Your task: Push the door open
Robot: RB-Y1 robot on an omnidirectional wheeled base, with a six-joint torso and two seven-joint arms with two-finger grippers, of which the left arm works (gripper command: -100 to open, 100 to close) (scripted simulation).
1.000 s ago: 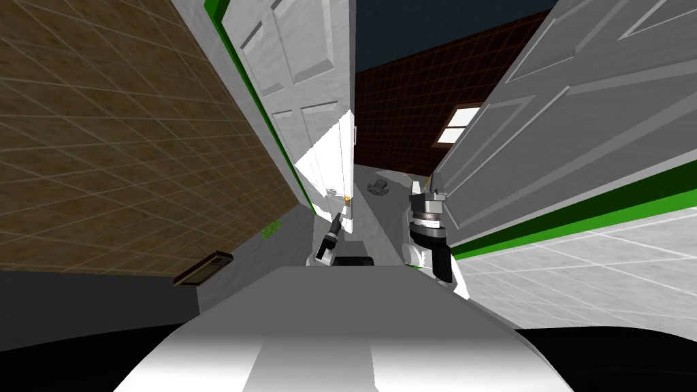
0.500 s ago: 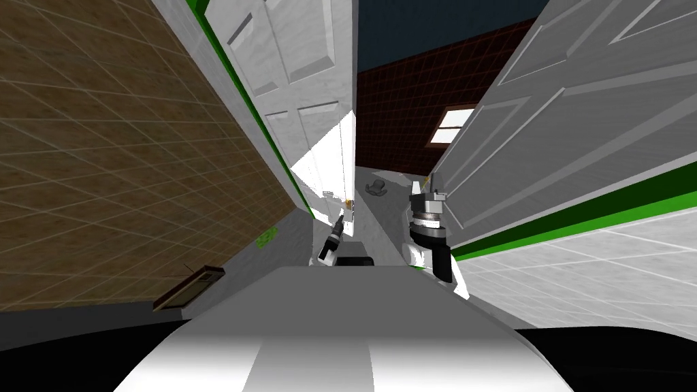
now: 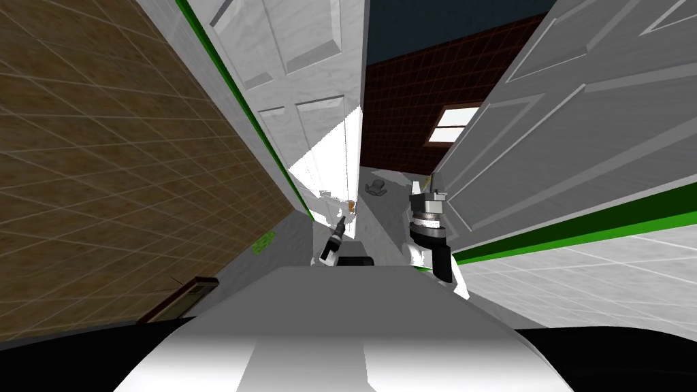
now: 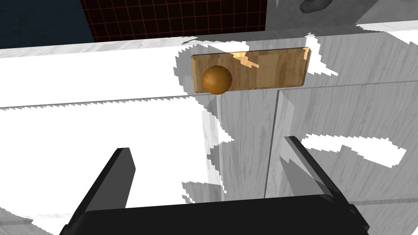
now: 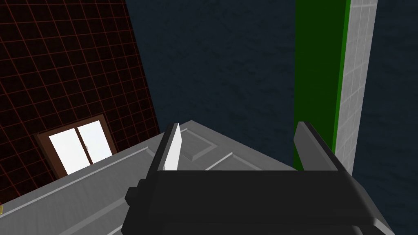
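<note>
The door (image 3: pixel 299 88) is a white panelled leaf on the left side of the gap ahead of us. It stands ajar, with its free edge running down toward our left gripper (image 3: pixel 339 219). A small brown knob (image 3: pixel 350 203) sits on that edge, just above and beside the gripper's tip.

In the left wrist view the door's face (image 4: pixel 81 122) spreads pale and partly sunlit behind the left gripper (image 4: pixel 206 145). The two fingers (image 4: pixel 112 179) are spread wide with nothing between them. Beyond the fingertips, a wood-coloured plate (image 4: pixel 265 67) lies flat on the door and carries the round knob (image 4: pixel 216 79) at one end. The knob is about in line with the middle of the open gap and apart from both fingers. We cannot tell whether the fingertips touch the door or stop just short of it.

To the right of the gap hangs a second door (image 3: pixel 558 122), grey-white and panelled, with a green strip (image 3: pixel 578 228) up its hinge side. Our right gripper (image 3: pixel 423 189) is raised just beside this leaf's near edge. In the right wrist view the right gripper (image 5: pixel 239 134) also has its fingers held wide and empty.

Between the two leaves we see a dark red tiled wall (image 3: pixel 408 102) with a bright window (image 3: pixel 449 124). A brown tiled wall (image 3: pixel 102 170) runs along our left.
</note>
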